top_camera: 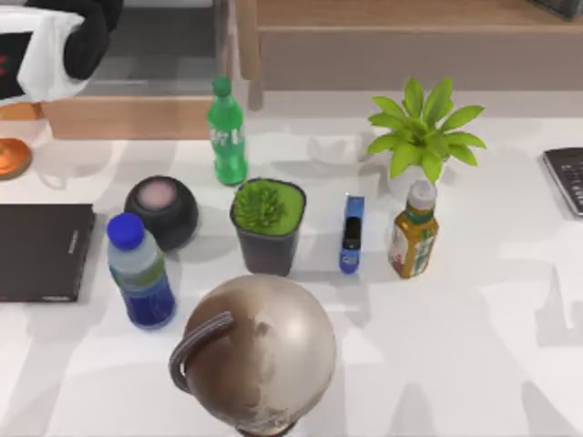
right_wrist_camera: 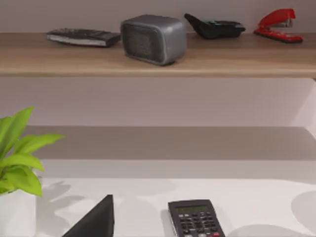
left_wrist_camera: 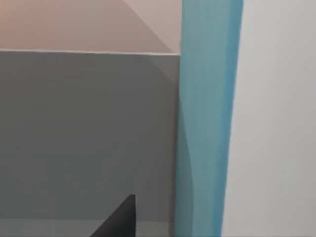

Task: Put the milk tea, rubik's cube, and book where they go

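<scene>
- Where the top view looks down on the white desk (top_camera: 492, 364), the milk tea (top_camera: 414, 232) stands upright right of centre, just in front of a leafy plant in a white pot (top_camera: 424, 137)
- A small blue object (top_camera: 352, 234) lies just to the left of the milk tea, apart from it, and left of that stands a dark pot of spiky green plant (top_camera: 267, 223)
- A green soda bottle (top_camera: 226, 132) stands behind the dark pot; a round dark speaker (top_camera: 161, 211) and a blue-capped water bottle (top_camera: 138, 273) sit further left, with a thin black book (top_camera: 41, 250) lying flat at the left edge
- A globe (top_camera: 260, 355) stands nearest the camera, and a calculator (top_camera: 567, 177) lies at the right edge
- The left arm (top_camera: 64, 41) is at the top left corner, over the wooden shelf unit (top_camera: 127, 114)
- In the left wrist view the book (left_wrist_camera: 207, 118) stands upright as a teal face beside a grey recess; the left end effector (left_wrist_camera: 118, 219) shows as one dark tip (clenched or released, I cannot tell)
- The right wrist view looks over the calculator (right_wrist_camera: 195, 219) to a wooden shelf (right_wrist_camera: 158, 61) carrying a grey box (right_wrist_camera: 153, 38) and a red stapler (right_wrist_camera: 277, 24); the right end effector (right_wrist_camera: 94, 222) is again one dark tip, its state not tellable
</scene>
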Action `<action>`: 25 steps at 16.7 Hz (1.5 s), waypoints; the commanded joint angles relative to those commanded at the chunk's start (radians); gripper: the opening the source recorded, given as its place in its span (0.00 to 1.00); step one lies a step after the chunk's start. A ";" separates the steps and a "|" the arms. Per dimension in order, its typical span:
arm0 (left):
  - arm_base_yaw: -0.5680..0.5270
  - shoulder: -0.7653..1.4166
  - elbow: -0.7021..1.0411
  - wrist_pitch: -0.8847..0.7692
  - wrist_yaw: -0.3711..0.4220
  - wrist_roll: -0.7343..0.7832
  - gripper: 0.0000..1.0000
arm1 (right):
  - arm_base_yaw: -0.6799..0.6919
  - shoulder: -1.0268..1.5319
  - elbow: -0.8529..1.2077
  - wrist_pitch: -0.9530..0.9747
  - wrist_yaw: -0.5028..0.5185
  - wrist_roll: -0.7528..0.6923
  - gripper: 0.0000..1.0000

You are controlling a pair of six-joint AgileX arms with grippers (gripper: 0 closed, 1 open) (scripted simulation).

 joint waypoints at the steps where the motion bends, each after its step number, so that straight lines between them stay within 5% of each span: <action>1: 0.000 0.000 0.000 0.000 0.000 0.000 0.62 | 0.000 0.000 0.000 0.000 0.000 0.000 1.00; 9: 0.000 0.000 0.000 0.000 0.000 0.000 0.02 | 0.000 0.000 0.000 0.000 0.000 0.000 1.00; 25: -0.007 -0.050 -0.028 -0.020 -0.006 0.002 0.00 | 0.000 0.000 0.000 0.000 0.000 0.000 1.00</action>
